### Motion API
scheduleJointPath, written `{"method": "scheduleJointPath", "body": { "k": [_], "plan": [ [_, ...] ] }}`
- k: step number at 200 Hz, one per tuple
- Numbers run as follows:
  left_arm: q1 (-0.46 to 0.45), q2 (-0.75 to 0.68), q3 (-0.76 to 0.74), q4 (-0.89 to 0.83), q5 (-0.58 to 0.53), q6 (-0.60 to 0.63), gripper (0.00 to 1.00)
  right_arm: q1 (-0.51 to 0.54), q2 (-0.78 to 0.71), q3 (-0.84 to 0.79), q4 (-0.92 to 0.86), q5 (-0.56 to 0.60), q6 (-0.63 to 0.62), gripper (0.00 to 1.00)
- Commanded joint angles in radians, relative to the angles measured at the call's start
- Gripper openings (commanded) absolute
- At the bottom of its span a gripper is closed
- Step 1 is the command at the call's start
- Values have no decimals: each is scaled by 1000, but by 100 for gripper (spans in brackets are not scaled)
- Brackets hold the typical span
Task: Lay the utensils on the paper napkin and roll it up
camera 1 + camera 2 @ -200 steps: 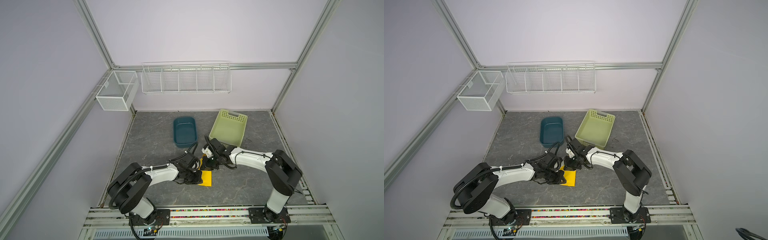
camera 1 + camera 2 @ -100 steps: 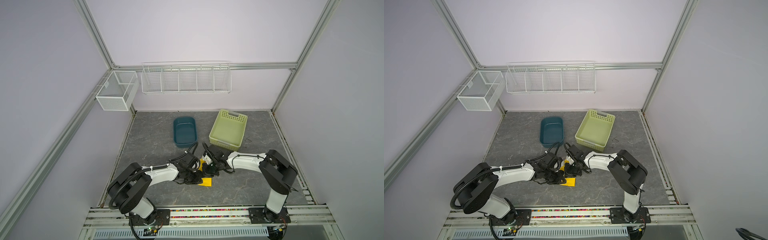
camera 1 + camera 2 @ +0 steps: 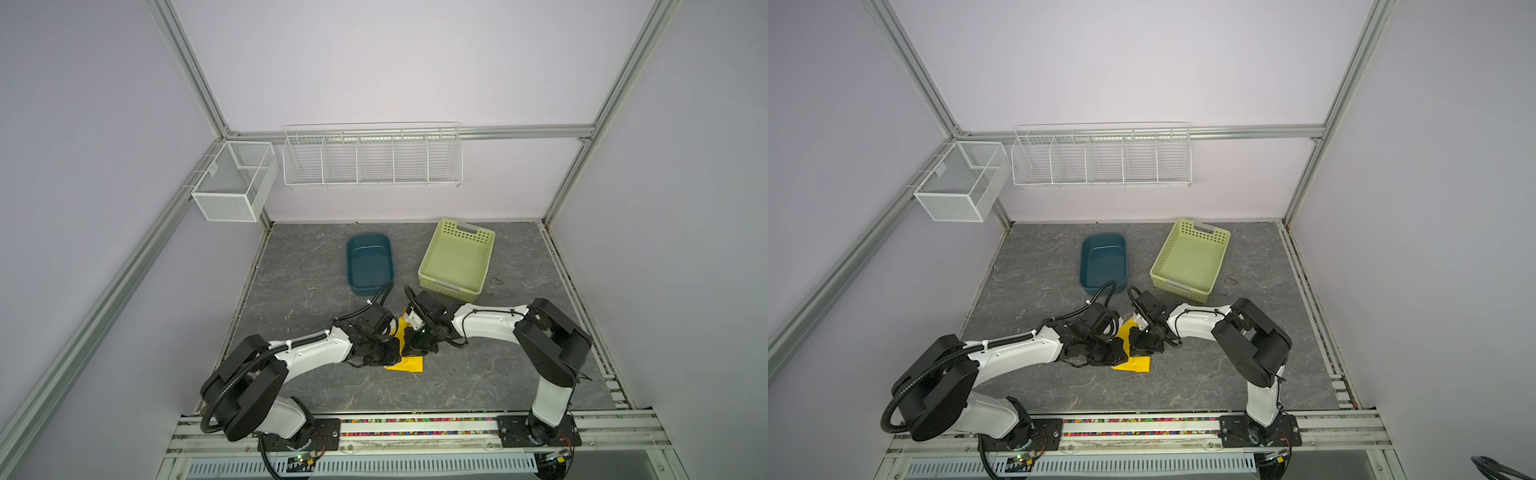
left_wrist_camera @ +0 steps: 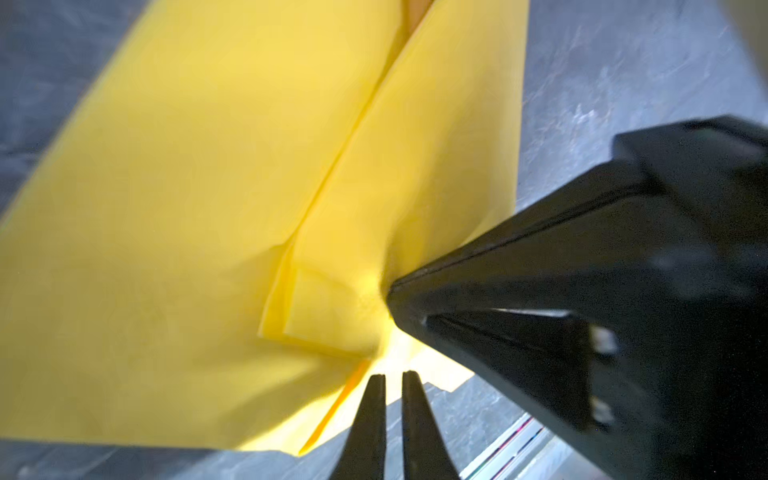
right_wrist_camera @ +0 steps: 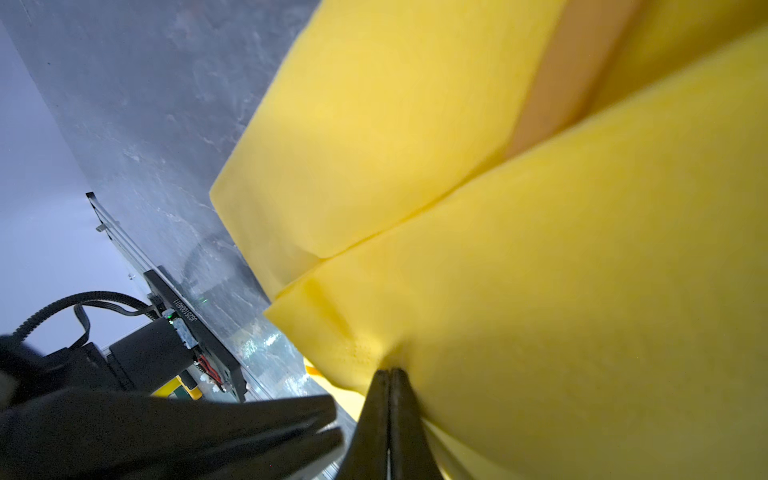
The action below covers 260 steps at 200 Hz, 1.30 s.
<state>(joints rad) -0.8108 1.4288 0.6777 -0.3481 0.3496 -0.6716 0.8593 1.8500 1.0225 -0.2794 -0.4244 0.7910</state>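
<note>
We see one paper napkin, folded over, lying between our two grippers. Our right gripper pinches its flap, jaws closed on the paper. Our left gripper sits at the napkin's edge, jaws a slit apart and gripping nothing. Orange utensils peek from the fold ahead of the right gripper; we cannot count them.
</note>
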Motion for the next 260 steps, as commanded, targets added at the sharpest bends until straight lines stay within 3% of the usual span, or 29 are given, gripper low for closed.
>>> {"method": "scheduleJointPath", "body": {
  "k": [1,79,113,151,260],
  "plan": [
    [44,-52,32,-66,-54,18,14,4,37,-29,-34,58,-16,7],
    [250,-209,-103,-120,-43,31,34,5,35,-42,-20,52,-6,7],
    [306,-233,-193,-54,24,-6,41,8,29,-47,-16,50,0,7],
    [317,-215,-238,31,89,-39,47,10,28,-41,-21,49,-3,7],
    [321,15,-283,355,243,-56,48,11,28,-39,-20,50,0,7]
  ]
}}
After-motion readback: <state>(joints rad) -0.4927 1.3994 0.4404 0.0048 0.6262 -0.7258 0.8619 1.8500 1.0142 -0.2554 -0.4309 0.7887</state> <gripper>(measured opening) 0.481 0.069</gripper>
